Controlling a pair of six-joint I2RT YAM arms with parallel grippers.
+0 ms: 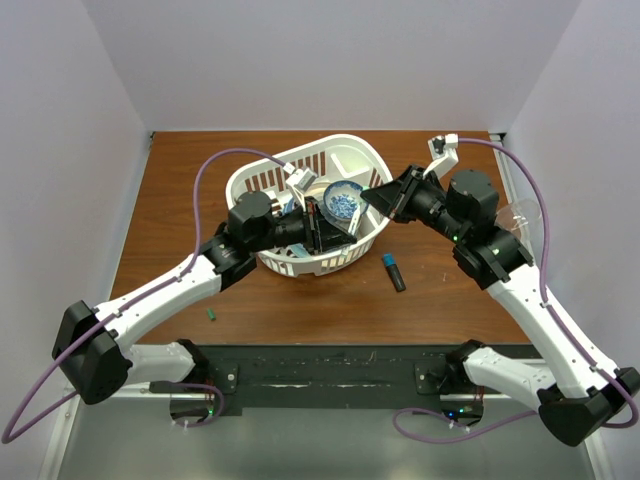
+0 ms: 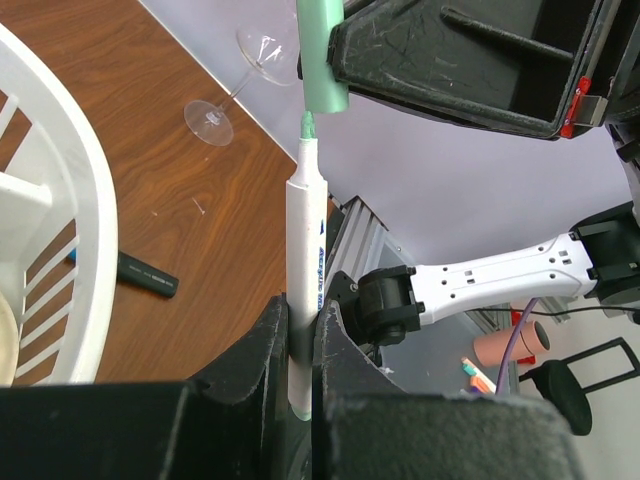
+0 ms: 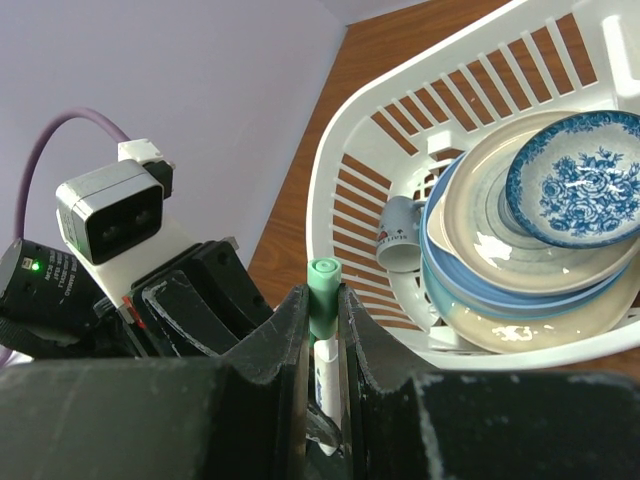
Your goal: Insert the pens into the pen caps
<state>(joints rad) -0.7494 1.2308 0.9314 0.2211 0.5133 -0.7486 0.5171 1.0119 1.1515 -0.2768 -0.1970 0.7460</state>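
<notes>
From above, we meet over the white basket (image 1: 345,140), its rim close under both wrists; the black marker (image 1: 393,272) and dark green cap (image 1: 212,314) lie apart on open counter (image 1: 180,180). Left wrist view: our left fingers (image 2: 280,345) pinch a white pen (image 2: 305,250) upright, its tip at the mouth of the pale green cap (image 2: 322,60). Right wrist view: our right fingers (image 3: 298,325) pinch that cap in line above it.

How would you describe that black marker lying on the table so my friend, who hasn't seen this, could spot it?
Find the white basket in the middle of the brown table. Just outside its near right side, on bare wood, lies the black marker. It is short and thick with a bright blue end, unlike the tiny green cap lying far left.
</notes>
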